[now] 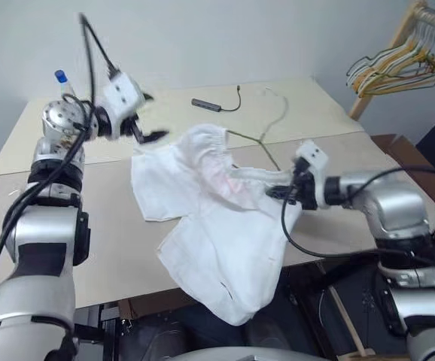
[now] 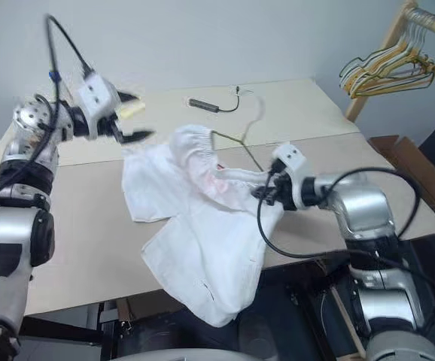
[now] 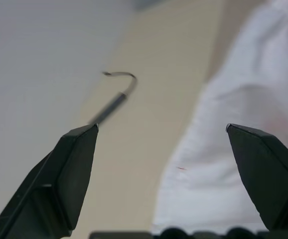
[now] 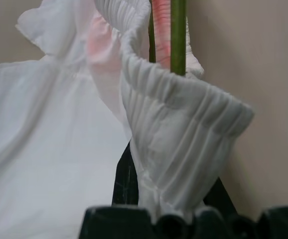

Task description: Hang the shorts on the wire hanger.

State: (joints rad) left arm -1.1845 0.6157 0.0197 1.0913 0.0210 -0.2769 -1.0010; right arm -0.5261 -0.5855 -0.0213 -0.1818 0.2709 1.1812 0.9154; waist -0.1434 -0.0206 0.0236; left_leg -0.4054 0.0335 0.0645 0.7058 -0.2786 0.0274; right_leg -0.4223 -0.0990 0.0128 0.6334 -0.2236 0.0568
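Two claws here: right gripper (image 1: 278,192) clamps the shorts (image 1: 210,226) waistband, left gripper (image 1: 148,129) hangs wide open, holding nothing.

Left claw (image 1: 151,125) raised with fingers spread wide; right claw (image 1: 278,192) pinched shut.

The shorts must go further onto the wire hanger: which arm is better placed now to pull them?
The right. The right gripper is shut on the shorts at the waistband, beside the wire hanger; the left gripper hangs open above them.
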